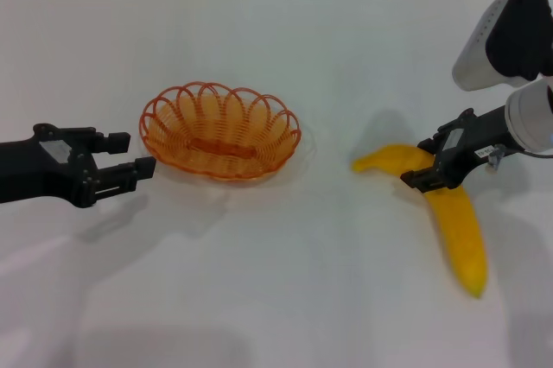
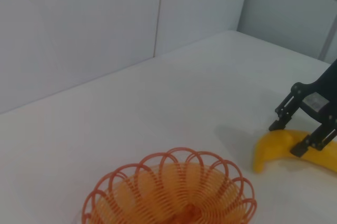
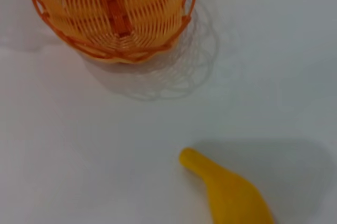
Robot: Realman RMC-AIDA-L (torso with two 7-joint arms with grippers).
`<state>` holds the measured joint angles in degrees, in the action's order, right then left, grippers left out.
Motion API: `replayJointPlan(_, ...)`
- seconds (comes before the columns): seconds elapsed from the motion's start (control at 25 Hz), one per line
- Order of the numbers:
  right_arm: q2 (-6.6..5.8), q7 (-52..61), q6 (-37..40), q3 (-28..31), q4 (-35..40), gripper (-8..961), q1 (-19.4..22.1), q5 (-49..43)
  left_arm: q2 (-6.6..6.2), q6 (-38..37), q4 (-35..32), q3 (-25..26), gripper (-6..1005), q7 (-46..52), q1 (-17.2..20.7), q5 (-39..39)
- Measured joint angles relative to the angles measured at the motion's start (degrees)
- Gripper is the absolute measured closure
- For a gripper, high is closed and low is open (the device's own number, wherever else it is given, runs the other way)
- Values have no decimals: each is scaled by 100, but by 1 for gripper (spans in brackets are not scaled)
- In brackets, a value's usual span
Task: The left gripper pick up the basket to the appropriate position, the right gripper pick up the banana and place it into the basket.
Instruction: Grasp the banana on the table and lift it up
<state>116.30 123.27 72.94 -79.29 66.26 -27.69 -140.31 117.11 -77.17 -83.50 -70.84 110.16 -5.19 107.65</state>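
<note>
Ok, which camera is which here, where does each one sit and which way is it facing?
Head view: from the robot's head, looking forward and down at the white table; shows the left gripper beside the basket and the right gripper, jaws open astride the banana.
Left wrist view: on the left arm, facing across the basket toward the right gripper; own jaws unseen.
Right wrist view: on the right arm, looking down at the banana and basket; no robot parts.
All three share basket and banana.
</note>
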Motion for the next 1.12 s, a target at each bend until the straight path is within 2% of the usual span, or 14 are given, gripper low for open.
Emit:
replayJointPlan(0.28,-3,12,16,22,1,368,-8,-5,-4,-7,0,0,476,2,0,-9)
replayJointPlan(0.48,4,13,13,26,125,464,-17,32,-5,-9,0,0,476,3,5,-17)
replayJointPlan(0.88,10,-125,-137,-42,326,464,-247,256,4,-8,-34,-11,476,-8,14,-24)
replayJointPlan(1.12,8,-150,-124,-379,483,464,-457,417,-1,3,-34,-99,476,3,2,-26)
